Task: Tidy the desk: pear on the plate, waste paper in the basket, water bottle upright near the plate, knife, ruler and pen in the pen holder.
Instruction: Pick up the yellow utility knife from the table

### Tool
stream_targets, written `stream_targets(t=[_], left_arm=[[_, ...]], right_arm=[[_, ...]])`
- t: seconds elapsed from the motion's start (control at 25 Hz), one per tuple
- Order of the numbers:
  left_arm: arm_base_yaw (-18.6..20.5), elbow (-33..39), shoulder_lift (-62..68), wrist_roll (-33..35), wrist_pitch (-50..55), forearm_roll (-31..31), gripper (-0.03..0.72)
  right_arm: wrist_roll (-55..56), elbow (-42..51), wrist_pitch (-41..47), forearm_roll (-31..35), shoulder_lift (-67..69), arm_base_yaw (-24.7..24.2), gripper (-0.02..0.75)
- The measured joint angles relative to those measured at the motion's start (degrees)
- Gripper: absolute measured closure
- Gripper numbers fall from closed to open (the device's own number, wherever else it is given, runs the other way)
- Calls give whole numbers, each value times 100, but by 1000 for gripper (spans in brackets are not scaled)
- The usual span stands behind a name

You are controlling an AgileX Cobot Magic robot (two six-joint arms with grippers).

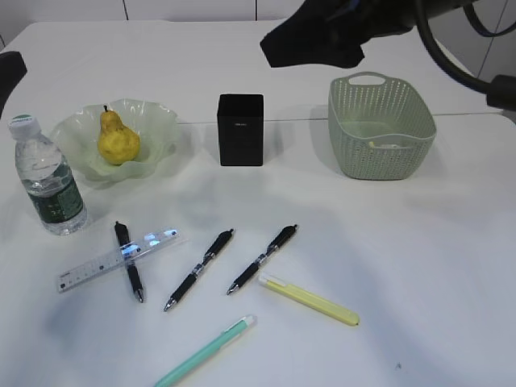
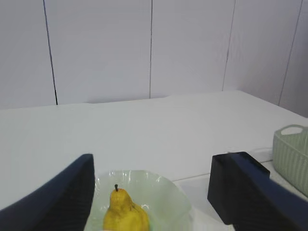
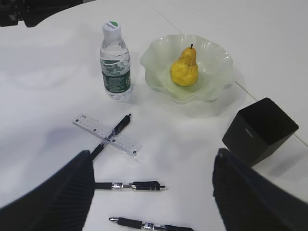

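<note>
Pear (image 2: pixel 125 214) sits below the open left pincer (image 2: pixel 159 192) (apart).

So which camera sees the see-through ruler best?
The right wrist view: the ruler lies whole and near, with a black pen crossing it. The exterior view also shows the ruler whole, but glare whitens part of it. The left wrist view misses it.

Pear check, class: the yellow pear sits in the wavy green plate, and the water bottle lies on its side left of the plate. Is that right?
Not quite. The pear is in the plate, but the water bottle stands upright, cap up, left of the plate. The exterior view shows this, and the right wrist view confirms it.
</note>
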Motion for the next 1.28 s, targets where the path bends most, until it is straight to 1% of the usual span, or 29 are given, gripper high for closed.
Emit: stream_targets(t=[0.12,0.32,0.48,0.56,0.84,0.96,1.04,1.2,1.28], left_arm=[[0,-254,-23,-333,612,252,101],[0,-888,-23,-1098,1520,1112,101],[0,-1389,-23,-2018,2074,1950,101],[0,-1612,-23,-2643,2269,2561,101],[0,-2087,-23,-4864,2439,4689,101],[0,-2224,-23,-5674,2418,5552,101],[0,-2274,-23,-5937,2347,5896,102],[0,-2297,-23,-6242,2269,6245,104],[0,-2335,-23,-6699,2203,6673,105]], right_arm=[[22,0,86,-10,0,0,144],[48,0,154,-10,0,0,144],[51,0,164,-10,0,0,144],[108,0,196,-36,0,0,144],[427,-2,327,-379,0,0,144],[512,-2,403,-416,0,0,144],[549,-2,442,-442,0,0,144],[599,-2,494,-455,0,0,144],[630,-2,542,-464,0,0,144]])
